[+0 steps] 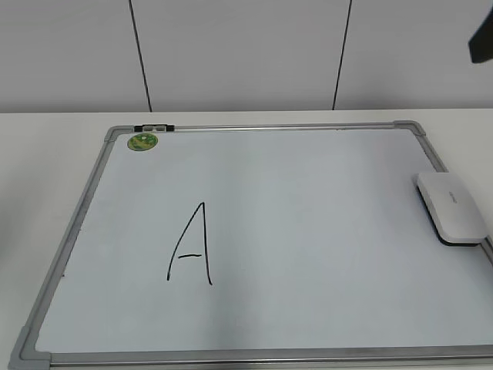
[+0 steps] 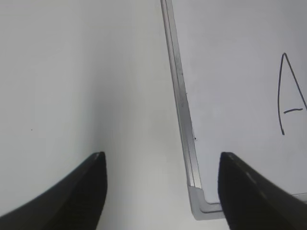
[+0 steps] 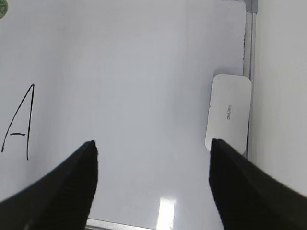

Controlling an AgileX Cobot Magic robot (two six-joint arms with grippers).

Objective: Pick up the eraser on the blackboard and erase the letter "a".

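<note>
The eraser (image 1: 453,206), a white rounded block with a dark underside, lies on the right edge of the blackboard (image 1: 308,231), a white board in a silver frame. It also shows in the right wrist view (image 3: 229,112). My right gripper (image 3: 151,142) is open and empty above the board, left of the eraser. My left gripper (image 2: 160,155) is open and empty over the table beside the board's left frame (image 2: 180,86). A large capital "A" with a crossbar (image 1: 191,247) is drawn on the board. No small lowercase "a" shows in any view.
A round green magnet (image 1: 142,142) sits at the board's far left corner, next to a small dark clip (image 1: 154,127) on the frame. A dark part of an arm (image 1: 481,38) shows at the top right. White table surrounds the board; a panelled wall stands behind.
</note>
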